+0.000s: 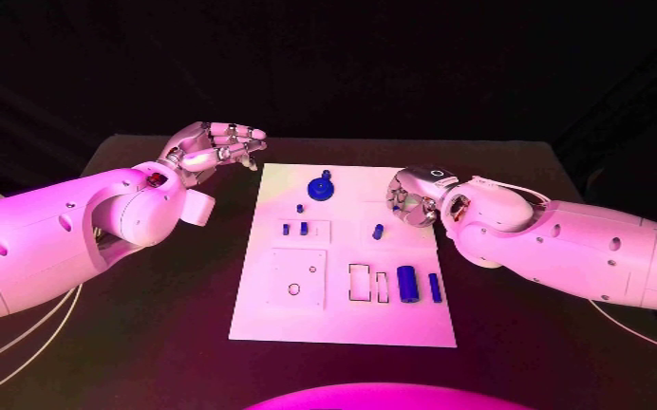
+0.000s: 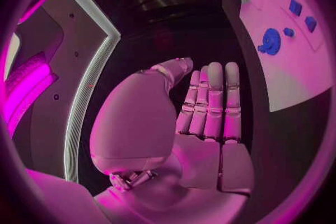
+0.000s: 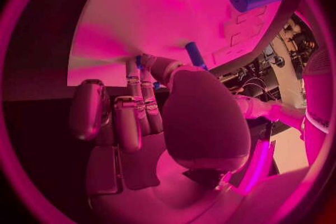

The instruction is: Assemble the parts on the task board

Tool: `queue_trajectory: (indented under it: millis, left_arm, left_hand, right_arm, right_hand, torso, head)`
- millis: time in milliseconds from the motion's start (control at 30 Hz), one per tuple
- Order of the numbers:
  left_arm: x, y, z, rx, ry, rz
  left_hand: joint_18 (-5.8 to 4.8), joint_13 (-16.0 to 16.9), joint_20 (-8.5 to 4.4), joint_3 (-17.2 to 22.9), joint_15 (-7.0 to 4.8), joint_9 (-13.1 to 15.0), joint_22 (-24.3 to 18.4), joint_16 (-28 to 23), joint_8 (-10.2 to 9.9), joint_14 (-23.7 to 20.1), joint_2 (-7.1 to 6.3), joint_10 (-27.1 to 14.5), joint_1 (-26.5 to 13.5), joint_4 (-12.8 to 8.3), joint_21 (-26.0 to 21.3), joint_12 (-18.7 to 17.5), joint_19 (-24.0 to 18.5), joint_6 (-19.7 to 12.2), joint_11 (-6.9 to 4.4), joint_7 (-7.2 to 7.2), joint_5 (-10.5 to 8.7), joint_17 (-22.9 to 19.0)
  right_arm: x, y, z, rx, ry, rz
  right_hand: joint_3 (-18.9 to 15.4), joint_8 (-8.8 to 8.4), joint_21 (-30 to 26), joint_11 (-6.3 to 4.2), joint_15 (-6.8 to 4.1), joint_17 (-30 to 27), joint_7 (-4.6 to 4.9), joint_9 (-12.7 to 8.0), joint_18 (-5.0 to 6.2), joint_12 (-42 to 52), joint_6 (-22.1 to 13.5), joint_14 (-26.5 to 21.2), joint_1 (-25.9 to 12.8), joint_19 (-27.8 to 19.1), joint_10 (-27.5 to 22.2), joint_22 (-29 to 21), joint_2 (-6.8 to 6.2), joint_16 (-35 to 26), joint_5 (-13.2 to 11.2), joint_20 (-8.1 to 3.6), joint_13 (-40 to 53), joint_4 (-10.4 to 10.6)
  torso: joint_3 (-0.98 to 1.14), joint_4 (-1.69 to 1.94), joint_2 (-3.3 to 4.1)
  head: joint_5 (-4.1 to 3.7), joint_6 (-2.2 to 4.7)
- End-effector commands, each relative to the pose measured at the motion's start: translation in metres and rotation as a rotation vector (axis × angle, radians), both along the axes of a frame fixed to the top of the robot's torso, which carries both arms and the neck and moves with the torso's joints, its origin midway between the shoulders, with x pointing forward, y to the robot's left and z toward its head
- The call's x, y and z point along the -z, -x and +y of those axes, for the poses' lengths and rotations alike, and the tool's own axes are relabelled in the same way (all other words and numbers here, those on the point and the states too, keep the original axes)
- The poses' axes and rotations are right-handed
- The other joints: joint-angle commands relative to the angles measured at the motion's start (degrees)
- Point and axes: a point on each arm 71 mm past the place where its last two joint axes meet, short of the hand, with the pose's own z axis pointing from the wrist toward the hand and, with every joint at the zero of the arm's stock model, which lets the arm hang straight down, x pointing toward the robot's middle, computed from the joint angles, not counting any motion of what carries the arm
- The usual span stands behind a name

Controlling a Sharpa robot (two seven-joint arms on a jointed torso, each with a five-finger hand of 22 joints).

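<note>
The silver left hand [image 1: 216,151] hovers empty, fingers straight together; the right hand [image 1: 418,197] pinches a small blue cylinder [image 3: 195,55] over the flat white board [image 1: 343,325].

Your left silver hand [image 1: 216,151] hovers with fingers loosely curled, holding nothing. Your right silver hand [image 1: 418,195] points downward, its fingertips [image 3: 140,64] pinching a small blue part [image 3: 139,61].

white task board [image 1: 281,320] lies flat mid-table; small blue parts [image 1: 408,284] are scattered across it.
</note>
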Motion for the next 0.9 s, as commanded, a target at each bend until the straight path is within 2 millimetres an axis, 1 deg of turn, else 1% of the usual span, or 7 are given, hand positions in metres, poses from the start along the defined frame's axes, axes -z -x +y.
queue_trajectory:
  millis: [33, 300, 467, 667, 800, 867, 900]
  left_arm:
    - [-0.001, 0.0, -0.001, 0.006, 0.011, 0.0]
    - [-0.001, -0.001, -0.001, 0.004, 0.01, 0.0]
    - [-0.001, -0.001, -0.001, 0.003, 0.01, -0.001]
    - [0.0, -0.001, -0.001, 0.001, 0.011, -0.001]
    - [0.0, -0.001, -0.001, 0.0, 0.013, -0.001]
    - [0.0, -0.001, -0.002, -0.001, 0.015, -0.001]
    - [0.0, -0.001, -0.002, -0.001, 0.015, -0.002]
  left_hand:
    - [0.28, 0.04, 0.04, -0.07, -0.35, -0.09, -0.05, -0.26, 0.36, -0.08, 0.1, 0.27, 0.47, -0.29, -0.33, 0.32, 0.29, -0.02, -0.04, 0.21, 0.07, -0.05]
    - [0.28, 0.04, 0.04, -0.07, -0.35, -0.09, -0.05, -0.26, 0.36, -0.08, 0.1, 0.27, 0.47, -0.29, -0.33, 0.32, 0.29, -0.02, -0.04, 0.21, 0.07, -0.05]
    - [0.28, 0.04, 0.01, -0.1, -0.36, -0.1, -0.02, -0.3, 0.38, -0.07, 0.16, 0.25, 0.59, -0.37, -0.31, 0.35, 0.33, 0.03, -0.03, 0.22, 0.07, -0.08]
    - [0.28, 0.04, 0.01, -0.1, -0.36, -0.1, -0.02, -0.3, 0.38, -0.07, 0.16, 0.25, 0.59, -0.37, -0.31, 0.35, 0.33, 0.03, -0.03, 0.22, 0.07, -0.08]
    - [0.28, 0.04, 0.01, -0.1, -0.36, -0.1, -0.02, -0.3, 0.38, -0.07, 0.16, 0.25, 0.59, -0.37, -0.31, 0.35, 0.33, 0.03, -0.03, 0.22, 0.07, -0.08]
    - [0.28, 0.04, 0.01, -0.1, -0.36, -0.1, -0.02, -0.3, 0.38, -0.07, 0.16, 0.25, 0.59, -0.37, -0.31, 0.35, 0.33, 0.03, -0.03, 0.22, 0.07, -0.08]
    - [0.28, 0.04, 0.01, -0.1, -0.36, -0.1, -0.02, -0.3, 0.38, -0.07, 0.16, 0.25, 0.59, -0.37, -0.31, 0.35, 0.33, 0.03, -0.03, 0.22, 0.07, -0.08]
  right_arm:
    - [-0.001, 0.002, 0.001, 0.003, -0.009, -0.046]
    - [-0.008, 0.005, -0.002, 0.006, -0.07, -0.089]
    - [-0.018, 0.008, -0.005, -0.004, -0.145, -0.12]
    - [-0.03, 0.013, -0.008, -0.026, -0.226, -0.148]
    - [-0.036, 0.021, -0.002, -0.054, -0.272, -0.151]
    - [-0.038, 0.025, 0.004, -0.075, -0.295, -0.148]
    - [-0.038, 0.028, 0.008, -0.087, -0.305, -0.145]
  right_hand:
    - [0.08, 0.31, 0.33, -1.88, -0.48, 4.63, -0.06, 0.09, -0.71, 0.06, 0.21, 3.97, 0.85, 0.12, 2.31, 6.43, 1.29, 0.28, -0.38, -0.32, 0.14, -0.33]
    - [0.2, 0.37, 0.7, -1.9, -0.49, 4.76, -0.08, 0.17, -0.78, 0.02, 0.28, 4.0, 0.78, 0.25, 2.42, 6.62, 1.22, 0.35, -0.65, -0.34, 0.18, -0.51]
    - [0.2, 0.39, 0.75, -1.9, -0.49, 4.75, -0.07, 0.19, -0.79, 0.01, 0.3, 4.0, 0.73, 0.26, 2.44, 6.65, 1.19, 0.34, -0.7, -0.34, 0.19, -0.52]
    - [0.21, 0.41, 0.84, -1.9, -0.5, 4.89, -0.07, 0.22, -0.81, -0.02, 0.33, 4.03, 0.66, 0.29, 2.45, 6.7, 1.12, 0.42, -0.69, -0.35, 0.19, -0.57]
    - [0.22, 0.42, 0.91, -1.9, -0.5, 4.96, -0.07, 0.23, -0.82, -0.03, 0.33, 4.05, 0.64, 0.32, 2.45, 6.73, 1.11, 0.45, -0.67, -0.35, 0.2, -0.59]
    - [0.22, 0.42, 0.91, -1.9, -0.5, 4.96, -0.07, 0.23, -0.82, -0.03, 0.33, 4.05, 0.64, 0.32, 2.45, 6.73, 1.11, 0.45, -0.67, -0.35, 0.2, -0.59]
    - [0.24, 0.42, 0.92, -1.9, -0.5, 5.01, -0.07, 0.25, -0.83, -0.05, 0.33, 4.06, 0.63, 0.32, 2.45, 6.74, 1.09, 0.48, -0.59, -0.35, 0.2, -0.62]
  torso:
    - [-0.02, -0.01, 0.0]
    - [-0.03, -0.06, -0.02]
    - [-0.03, -0.04, -0.02]
    - [-0.01, 0.0, -0.03]
    - [0.02, -0.07, 0.03]
    - [0.03, -0.1, 0.03]
    - [0.03, -0.11, 0.04]
  head:
    - [-0.06, 0.13]
    - [-0.05, 0.29]
    - [-0.09, 0.31]
    - [0.06, 0.34]
    - [0.55, 0.46]
    - [0.6, 0.47]
    - [0.88, 0.5]
